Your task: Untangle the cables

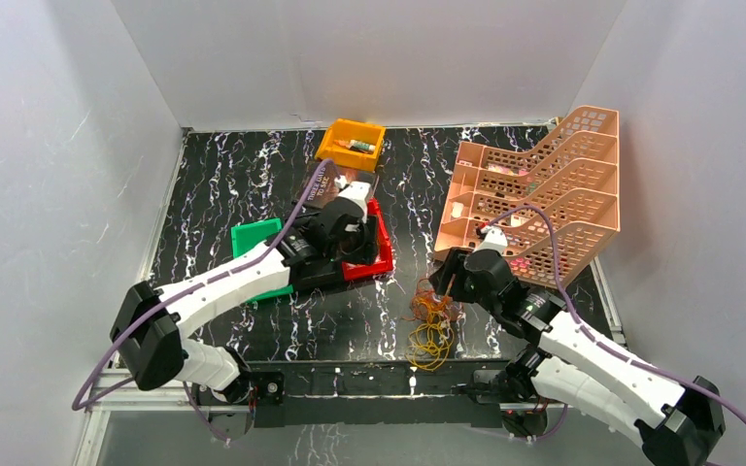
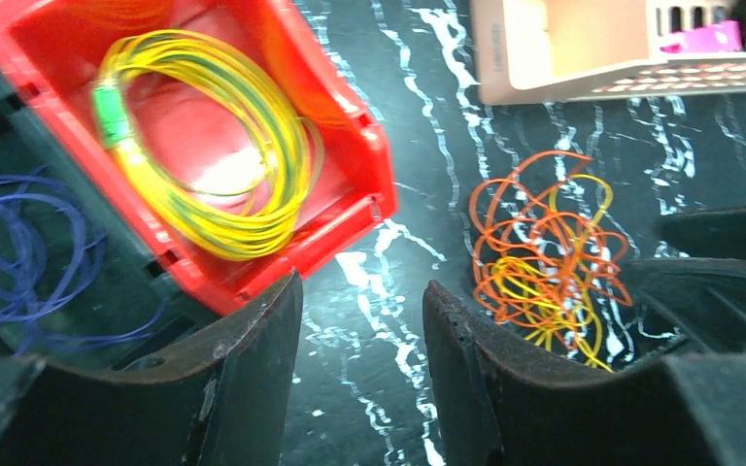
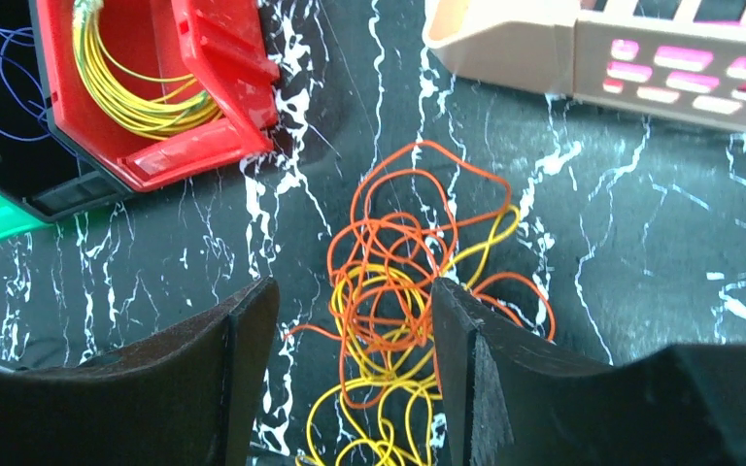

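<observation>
Right tool (image 3: 350, 388): released, poised above orange-and-yellow cable tangle (image 3: 389, 291) on counter (image 3: 641, 243), near red bin (image 3: 223, 58). Advice: close on one strand only, lift slowly.

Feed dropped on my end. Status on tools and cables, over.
Left tool open, empty, by red bin. Right tool open over orange-yellow tangle, knotted. Yellow coil in bin, blue cable beside. Rack apart from tangle.

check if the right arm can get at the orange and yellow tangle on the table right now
Probably yes. The right gripper is open just above the orange and yellow cables, which lie uncovered; the red bin and peach rack sit off to the sides.
</observation>
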`<move>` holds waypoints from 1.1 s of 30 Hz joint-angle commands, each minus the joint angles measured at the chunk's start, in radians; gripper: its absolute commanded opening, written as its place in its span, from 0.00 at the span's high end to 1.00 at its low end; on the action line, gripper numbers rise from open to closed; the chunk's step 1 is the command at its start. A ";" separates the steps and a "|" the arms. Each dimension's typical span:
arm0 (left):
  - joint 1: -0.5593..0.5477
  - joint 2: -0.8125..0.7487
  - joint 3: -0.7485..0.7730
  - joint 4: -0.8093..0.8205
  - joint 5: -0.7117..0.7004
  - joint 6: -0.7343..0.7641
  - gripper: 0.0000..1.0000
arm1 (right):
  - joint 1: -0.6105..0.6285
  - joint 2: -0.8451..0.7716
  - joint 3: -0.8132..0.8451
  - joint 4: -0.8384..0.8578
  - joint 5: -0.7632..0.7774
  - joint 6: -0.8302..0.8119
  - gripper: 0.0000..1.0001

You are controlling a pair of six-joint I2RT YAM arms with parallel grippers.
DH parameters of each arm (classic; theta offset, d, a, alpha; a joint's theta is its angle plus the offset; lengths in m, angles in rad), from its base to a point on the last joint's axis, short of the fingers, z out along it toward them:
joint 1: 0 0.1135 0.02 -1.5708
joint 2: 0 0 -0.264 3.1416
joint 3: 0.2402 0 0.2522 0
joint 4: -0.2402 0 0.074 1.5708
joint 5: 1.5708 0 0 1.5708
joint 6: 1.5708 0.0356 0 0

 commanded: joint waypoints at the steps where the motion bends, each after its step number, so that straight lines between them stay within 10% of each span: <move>1: -0.071 0.046 -0.006 0.081 0.027 -0.041 0.52 | -0.002 -0.053 0.006 -0.092 -0.008 0.115 0.33; 14: -0.200 0.026 -0.180 0.236 0.075 -0.082 0.53 | -0.002 -0.049 0.052 -0.037 -0.175 -0.124 0.34; 33: -0.205 -0.045 -0.205 0.311 -0.027 -0.085 0.50 | -0.003 0.135 0.050 0.050 -0.023 0.052 0.50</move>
